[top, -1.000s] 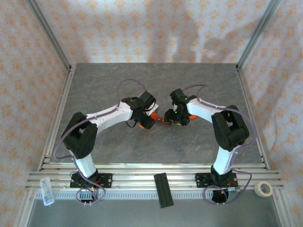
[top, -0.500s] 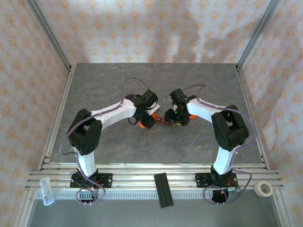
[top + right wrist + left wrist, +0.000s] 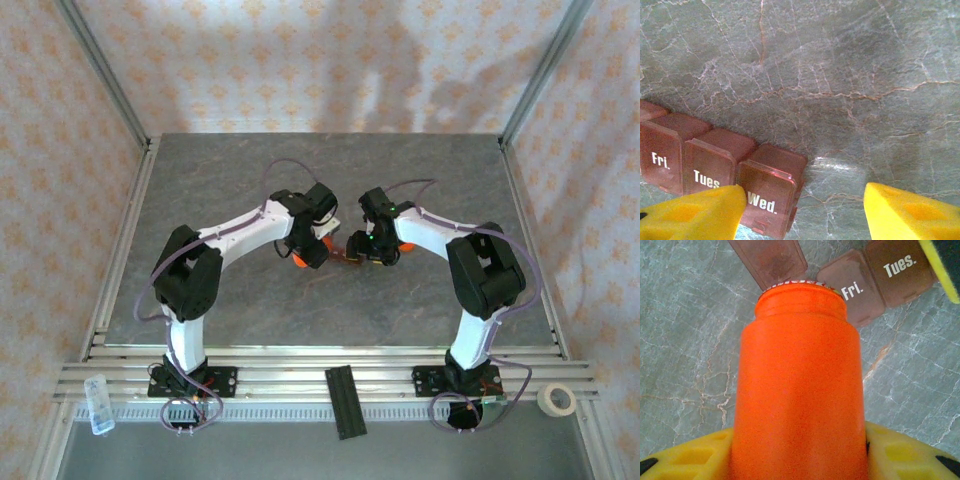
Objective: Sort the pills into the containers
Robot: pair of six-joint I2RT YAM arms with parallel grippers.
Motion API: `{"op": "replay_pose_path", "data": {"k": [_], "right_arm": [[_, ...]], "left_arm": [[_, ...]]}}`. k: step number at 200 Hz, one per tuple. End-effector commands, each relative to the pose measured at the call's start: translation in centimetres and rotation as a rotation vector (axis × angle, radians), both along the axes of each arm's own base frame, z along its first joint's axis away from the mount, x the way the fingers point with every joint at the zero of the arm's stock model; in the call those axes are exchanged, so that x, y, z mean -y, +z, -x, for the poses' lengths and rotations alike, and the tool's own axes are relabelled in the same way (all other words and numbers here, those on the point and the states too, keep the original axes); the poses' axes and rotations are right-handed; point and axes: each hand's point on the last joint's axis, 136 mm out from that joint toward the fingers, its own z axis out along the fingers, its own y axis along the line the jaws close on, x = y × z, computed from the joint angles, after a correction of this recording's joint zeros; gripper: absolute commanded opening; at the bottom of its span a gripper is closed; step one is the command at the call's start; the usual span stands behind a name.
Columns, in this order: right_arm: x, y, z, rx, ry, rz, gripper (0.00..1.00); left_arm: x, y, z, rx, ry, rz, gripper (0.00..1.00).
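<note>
Grey marble table [image 3: 840,75]: the left gripper [image 3: 800,460] clamps an orange bottle [image 3: 799,380], mouth just beside the strip [image 3: 715,160] mid-table. The right gripper [image 3: 802,194] gapes empty by its Wed. end. Tipped now, pills could bounce off the lid that stands open and scatter.

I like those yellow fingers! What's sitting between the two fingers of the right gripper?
In the right wrist view, the Wed. end of the reddish pill box pokes in between the fingers of the right gripper; the rest is bare gray table.
</note>
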Motion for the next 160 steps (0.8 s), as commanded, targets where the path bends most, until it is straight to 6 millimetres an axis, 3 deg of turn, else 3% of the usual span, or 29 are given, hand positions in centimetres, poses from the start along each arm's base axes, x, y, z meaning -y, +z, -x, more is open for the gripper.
{"op": "replay_pose_path", "data": {"k": [1, 77, 86, 160], "right_arm": [[1.1, -2.1, 1.3, -0.062, -0.006, 0.074, 0.66], [1.1, -2.4, 1.2, -0.066, -0.008, 0.077, 0.66], [1.2, -2.4, 1.2, -0.066, -0.008, 0.078, 0.66], [1.4, -2.4, 1.1, -0.061, -0.012, 0.089, 0.66]], "left_arm": [[-1.0, -0.4, 0.0, -0.025, -0.009, -0.049, 0.0], [-0.8, -2.1, 0.3, -0.011, 0.019, -0.011, 0.0], [-0.5, -1.0, 0.0, 0.022, 0.023, 0.02, 0.0], [0.1, -1.1, -0.2, 0.11, 0.062, 0.13, 0.0]]}}
